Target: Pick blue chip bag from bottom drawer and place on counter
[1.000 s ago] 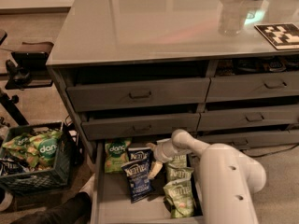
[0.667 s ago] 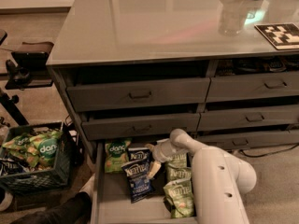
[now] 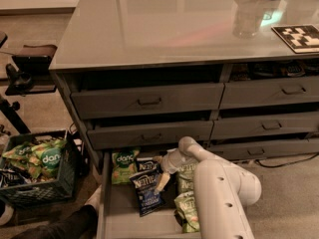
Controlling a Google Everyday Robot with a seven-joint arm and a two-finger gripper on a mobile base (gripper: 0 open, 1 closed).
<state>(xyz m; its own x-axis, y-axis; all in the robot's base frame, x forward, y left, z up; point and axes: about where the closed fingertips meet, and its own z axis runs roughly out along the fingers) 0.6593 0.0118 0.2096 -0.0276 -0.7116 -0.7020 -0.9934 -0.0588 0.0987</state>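
Dark navy crinkly blue chip bag (image 3: 147, 197), white "Kettle" label, lies tilted in long grey bottom drawer (image 3: 121, 210) | white gripper (image 3: 161, 181) at bag's upper right edge, grip: cannot tell | green "dang" bag (image 3: 124, 164) behind | pale green bags (image 3: 186, 216) partly hidden by arm (image 3: 219, 193)

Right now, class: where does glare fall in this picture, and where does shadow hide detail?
Camera view: the counter shows broad glossy reflections and a greenish glint far right. Camera view: the bottom drawer is dim, with the gripper low inside it, at the blue chip bag; gaps above the upper drawers are black.
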